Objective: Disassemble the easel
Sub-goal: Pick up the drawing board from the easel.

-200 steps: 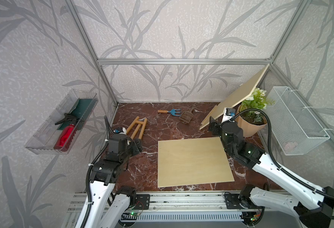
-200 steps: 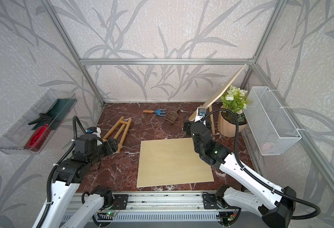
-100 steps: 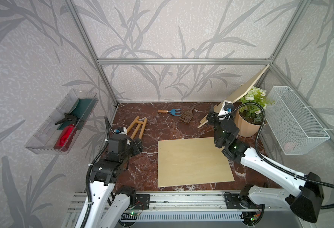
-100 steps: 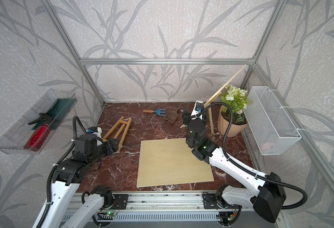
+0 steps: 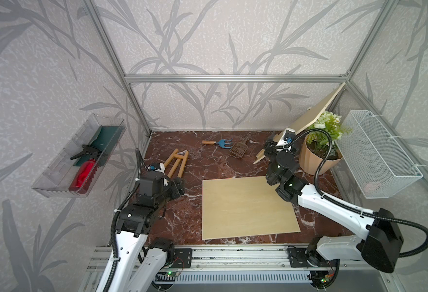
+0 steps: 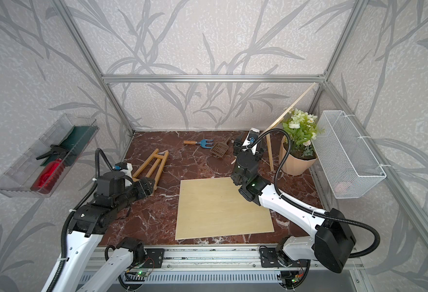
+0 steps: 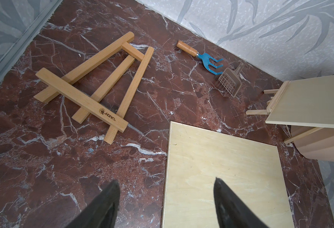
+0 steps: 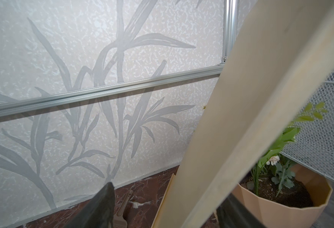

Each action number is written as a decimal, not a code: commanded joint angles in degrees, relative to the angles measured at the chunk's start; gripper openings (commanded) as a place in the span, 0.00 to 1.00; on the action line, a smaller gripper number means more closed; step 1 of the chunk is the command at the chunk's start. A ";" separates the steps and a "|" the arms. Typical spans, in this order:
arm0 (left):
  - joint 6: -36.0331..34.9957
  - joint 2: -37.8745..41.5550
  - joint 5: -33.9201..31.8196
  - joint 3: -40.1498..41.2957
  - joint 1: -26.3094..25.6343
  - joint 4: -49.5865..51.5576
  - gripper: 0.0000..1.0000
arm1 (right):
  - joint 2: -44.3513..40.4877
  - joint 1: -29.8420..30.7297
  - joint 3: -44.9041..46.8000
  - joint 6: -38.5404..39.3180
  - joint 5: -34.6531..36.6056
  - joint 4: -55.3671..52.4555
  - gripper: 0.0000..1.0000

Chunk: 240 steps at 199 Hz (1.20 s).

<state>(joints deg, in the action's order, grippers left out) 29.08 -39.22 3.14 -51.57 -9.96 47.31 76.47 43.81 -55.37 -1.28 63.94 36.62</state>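
Red-brown marble worktop, leaf-print walls, aluminium frame. Flat board lies at centre. Folded easel lies flat, left rear. Standing easel at right rear beside plant pot, carrying tilted panel.

Only right wrist view shows right tool spread, straddling panel, gap beside one finger. Only left wrist view shows left tool spread, holding nothing, above worktop; also brand mark on folded easel.

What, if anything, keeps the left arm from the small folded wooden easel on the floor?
Probably nothing; yes. The left pincer is open and close to the small folded wooden easel, with only bare brown marble between.
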 commanded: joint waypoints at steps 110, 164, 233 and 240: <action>-0.65 -1.82 2.30 0.86 -0.68 -1.34 0.74 | 6.09 -1.46 -2.86 14.54 4.84 20.80 0.83; -0.77 -1.89 2.71 0.90 -0.85 -1.52 0.74 | 1.04 -6.82 -5.24 -10.49 -2.91 -12.91 0.83; -0.86 -2.16 2.84 0.95 -0.98 -1.52 0.74 | 2.58 -9.34 -4.46 -8.02 -6.81 -9.13 0.56; -0.84 -2.17 2.83 0.97 -0.99 -1.52 0.74 | 2.80 -9.31 -4.39 -6.95 -6.97 -7.87 0.53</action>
<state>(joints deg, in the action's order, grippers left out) 29.04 -41.41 5.82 -51.16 -10.72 46.24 78.61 35.07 -59.83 -9.43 58.17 25.23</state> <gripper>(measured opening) 0.743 0.566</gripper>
